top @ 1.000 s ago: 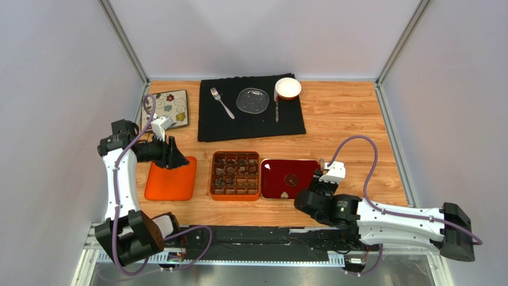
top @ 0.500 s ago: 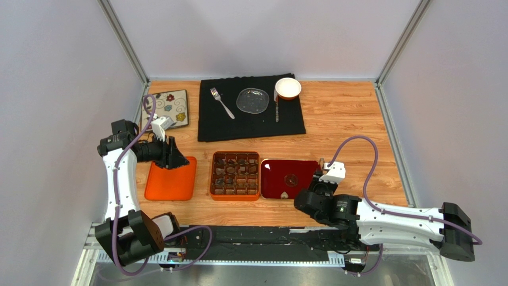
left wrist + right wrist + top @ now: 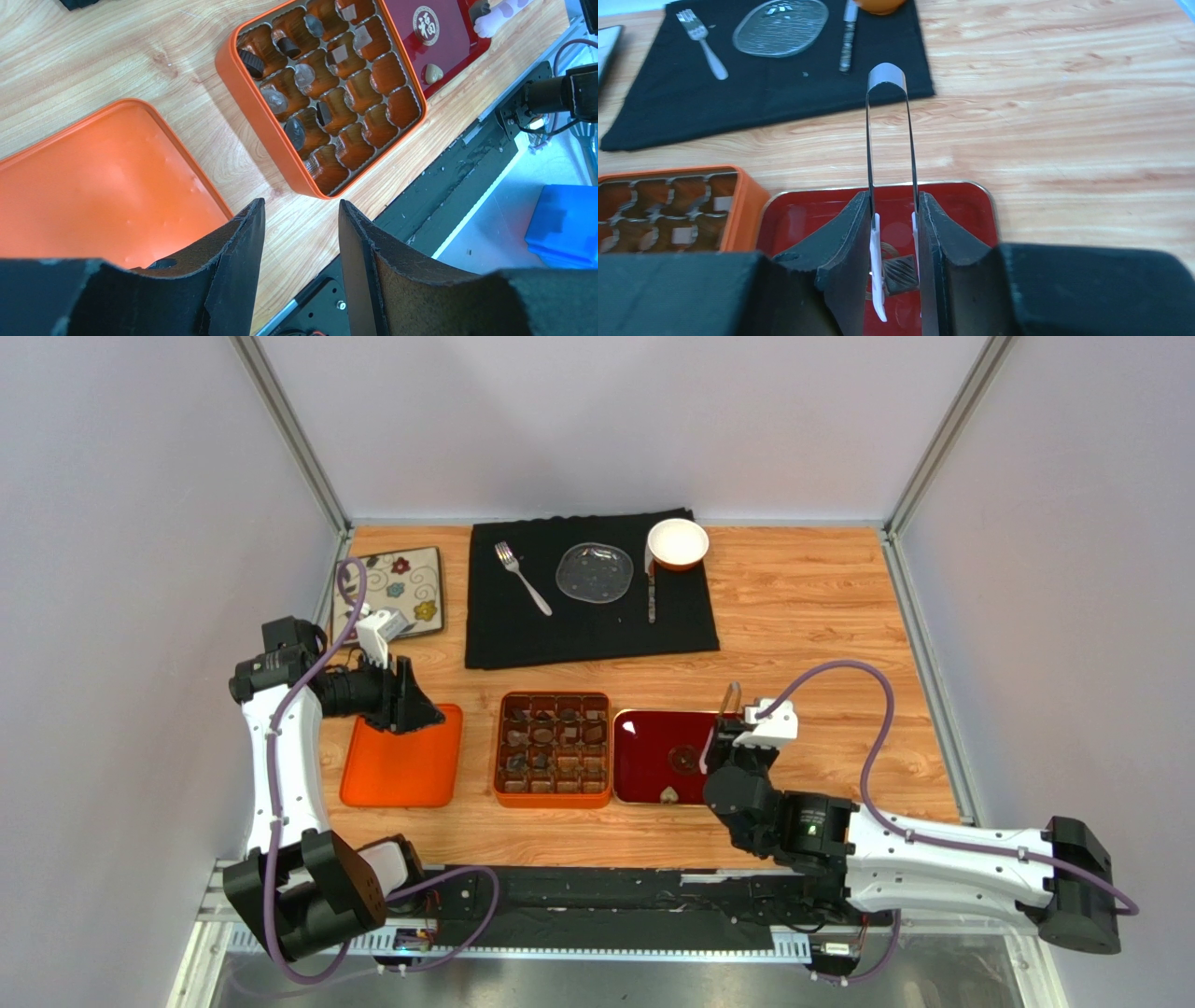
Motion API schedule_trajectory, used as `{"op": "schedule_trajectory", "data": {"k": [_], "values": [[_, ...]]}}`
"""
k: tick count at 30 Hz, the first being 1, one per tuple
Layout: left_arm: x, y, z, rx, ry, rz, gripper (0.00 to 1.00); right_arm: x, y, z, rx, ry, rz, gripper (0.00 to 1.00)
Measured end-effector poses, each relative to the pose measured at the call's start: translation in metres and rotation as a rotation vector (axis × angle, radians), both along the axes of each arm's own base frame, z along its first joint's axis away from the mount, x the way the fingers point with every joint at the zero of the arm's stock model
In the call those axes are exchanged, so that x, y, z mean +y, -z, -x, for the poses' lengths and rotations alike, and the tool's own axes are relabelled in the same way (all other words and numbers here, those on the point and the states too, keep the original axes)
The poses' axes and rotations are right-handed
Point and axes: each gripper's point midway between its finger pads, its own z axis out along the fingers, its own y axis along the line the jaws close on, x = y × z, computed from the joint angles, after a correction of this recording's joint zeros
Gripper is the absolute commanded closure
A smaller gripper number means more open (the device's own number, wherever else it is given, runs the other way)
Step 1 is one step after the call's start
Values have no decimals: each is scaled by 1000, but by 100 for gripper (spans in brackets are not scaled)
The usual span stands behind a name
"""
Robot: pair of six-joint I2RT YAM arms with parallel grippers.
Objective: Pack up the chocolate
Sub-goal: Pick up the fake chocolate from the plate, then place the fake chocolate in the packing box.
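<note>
Chocolate [image 3: 295, 131] in box [image 3: 254, 105] beside red tray [image 3: 449, 42]

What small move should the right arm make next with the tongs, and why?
I would probably carry the tongs slightly left, toward the orange box. The right tool is shut on them, and their white tips hold a ridged chocolate above the red tray; the orange box beside it has empty cells.

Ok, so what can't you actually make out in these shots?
Right wrist: one of the tongs' white tips in full; the right tool's fingers cover most of it.
Top external: the chocolate between the tongs' tips; the right tool hides it.
Left wrist: most of the red tray, cut off by the top edge.
</note>
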Motion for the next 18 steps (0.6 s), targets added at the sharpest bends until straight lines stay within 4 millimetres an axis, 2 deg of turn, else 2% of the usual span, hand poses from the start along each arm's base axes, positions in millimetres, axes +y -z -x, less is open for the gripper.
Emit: {"op": "schedule_trajectory", "data": {"k": [4,12,18], "values": [[0,0,0,0,0,0,49,26,-11,-4,-15,-65,21,77],[0,0,0,0,0,0,49,109,-45,-13,-55,-251,11,77],[0,0,0,0,0,1,49,167,-57,-16,-73,-380,-21,77]]}}
